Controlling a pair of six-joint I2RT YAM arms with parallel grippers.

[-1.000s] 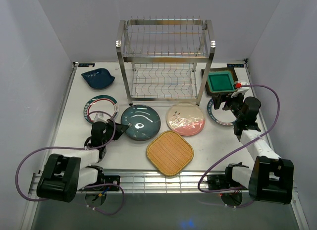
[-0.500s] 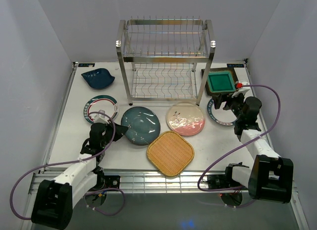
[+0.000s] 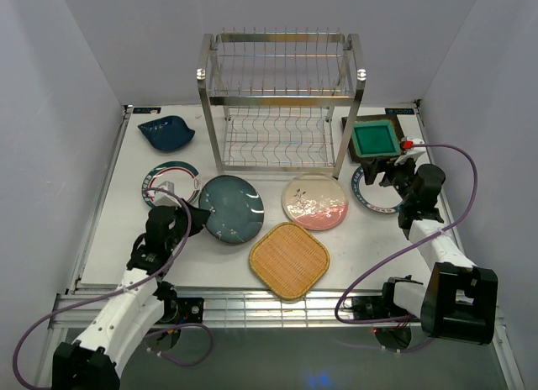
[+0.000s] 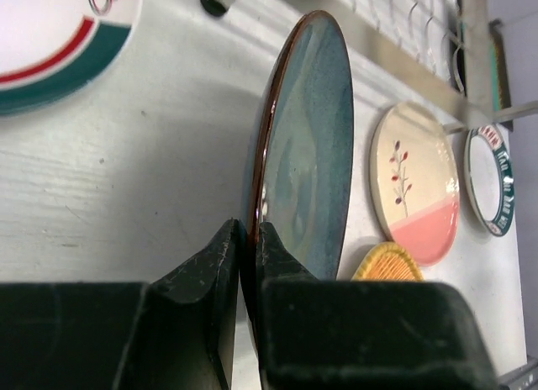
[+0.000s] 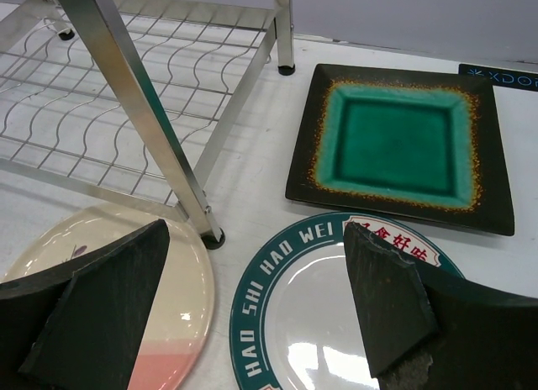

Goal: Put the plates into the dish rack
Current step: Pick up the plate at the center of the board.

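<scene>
Overhead, my left gripper (image 3: pixel 195 218) just looked parked at the edge of the teal plate (image 3: pixel 231 208), which sat in front of the dish rack (image 3: pixel 282 96). The left wrist camera showed more: jaws pinched narrow on its brown rim. Its face was glossy and speckled blue-green. I couldn't tell if it was off the table (image 3: pixel 118 230). My right gripper (image 5: pixel 252 281) was spread wide, holding nothing, over a white plate (image 5: pixel 277 264) with green lettering, beside the green square plate (image 5: pixel 399 142).
</scene>
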